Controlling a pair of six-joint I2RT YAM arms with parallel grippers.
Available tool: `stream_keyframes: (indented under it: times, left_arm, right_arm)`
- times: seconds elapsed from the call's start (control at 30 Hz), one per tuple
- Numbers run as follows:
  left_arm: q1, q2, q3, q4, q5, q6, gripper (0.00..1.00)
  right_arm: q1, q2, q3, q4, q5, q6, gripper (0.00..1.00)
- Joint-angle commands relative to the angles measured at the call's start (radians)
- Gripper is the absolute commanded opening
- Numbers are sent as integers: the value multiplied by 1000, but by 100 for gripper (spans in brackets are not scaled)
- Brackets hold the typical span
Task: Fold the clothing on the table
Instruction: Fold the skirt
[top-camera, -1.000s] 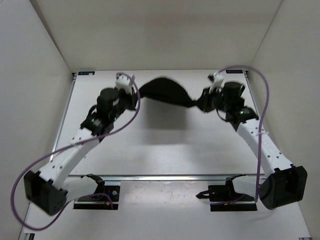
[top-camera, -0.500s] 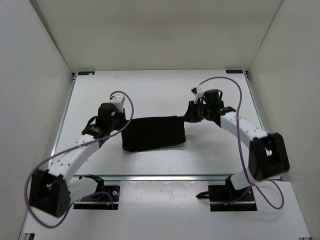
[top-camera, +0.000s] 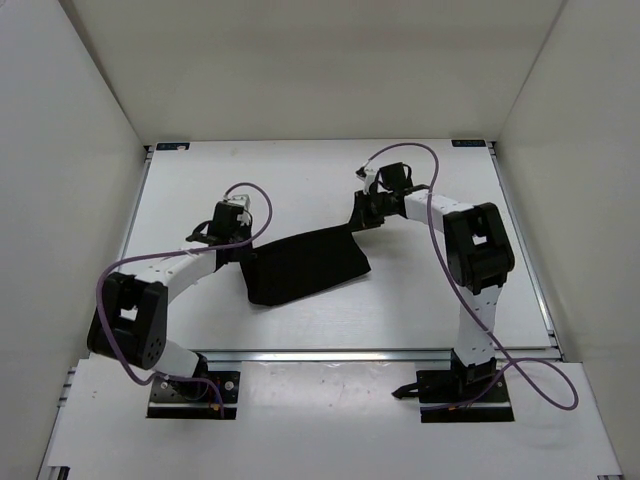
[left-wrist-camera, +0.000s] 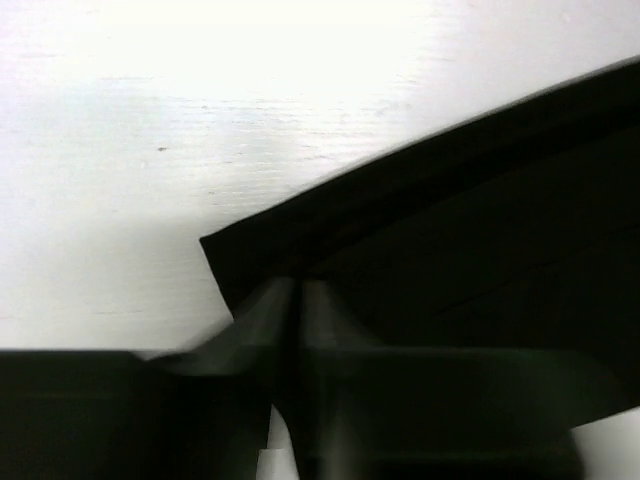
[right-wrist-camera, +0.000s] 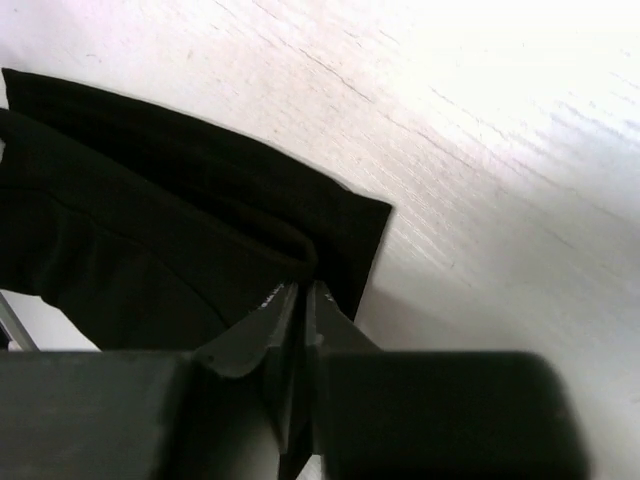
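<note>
The black clothing (top-camera: 305, 265) lies as a folded band across the middle of the white desk (top-camera: 300, 170), slanting from the lower left up toward the right. Just right of centre, the right end effector (top-camera: 360, 218) is clenched on the clothing's upper right corner, with a fold pinched between its tips. The left end effector (top-camera: 245, 250) sits low at the left corner, fingers nearly together over the edge; whether it actually grips, I cannot tell
</note>
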Motion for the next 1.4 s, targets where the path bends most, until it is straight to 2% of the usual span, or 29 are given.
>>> stream_keyframes:
  times: [0.0, 0.03, 0.07, 0.17, 0.23, 0.3, 0.33, 0.47, 0.6, 0.63, 0.7, 0.77, 0.8, 0.93, 1.0, 1.17, 1.37]
  left_arm:
    - [36, 15, 42, 2, -23, -24, 40]
    - [28, 16, 53, 0, -21, -14, 58]
    - [34, 15, 72, -4, -27, -14, 63]
    - [13, 12, 138, -42, -53, 11, 92]
    - [7, -19, 168, -76, -50, 22, 93]
    - [-19, -62, 178, -93, -33, 16, 93]
    - [-29, -94, 175, -101, -27, 14, 91]
    - [-111, -195, 96, -92, 0, -50, 72]
    - [-147, -208, -19, -41, 83, -139, 63]
    - [-154, -205, -38, -29, 99, -147, 61]
    - [-171, -197, -58, -10, 106, -153, 48]
    - [-176, -172, -76, -6, 114, -158, 42]
    - [-164, -166, -91, 2, 134, -165, 36]
    - [-136, -148, -125, -3, 139, -173, 24]
    - [-128, -142, -133, -26, 123, -178, 22]
    - [-104, -114, -154, -50, 105, -181, 23]
    - [-111, -56, -144, -89, 91, -192, 19]
  right_arm:
    - [-13, -2, 65, 0, -16, -22, 7]
    - [-18, 6, 84, -5, -17, -22, 15]
    - [-12, -7, 100, -5, -23, -25, 19]
    - [-36, -40, 120, -29, -8, -34, 39]
    - [-46, -68, 115, -51, 0, -43, 48]
    - [-58, -106, 71, -55, 20, -39, 52]
    - [-64, -134, 54, -48, 18, -49, 53]
    - [-92, -223, -120, -29, 20, -49, 56]
    - [-104, -241, -217, -17, -43, -42, 61]
    - [-103, -231, -225, -15, -49, -39, 60]
    - [-89, -206, -224, -22, -52, -32, 60]
    - [-79, -183, -216, -26, -71, -34, 56]
    - [-73, -162, -204, -29, -83, -31, 56]
    - [-38, -108, -162, -46, -86, -32, 56]
    - [-29, -100, -170, -43, -76, -36, 57]
    - [-26, -70, -184, -29, -65, -25, 57]
    - [-18, -48, -208, -22, -57, -17, 52]
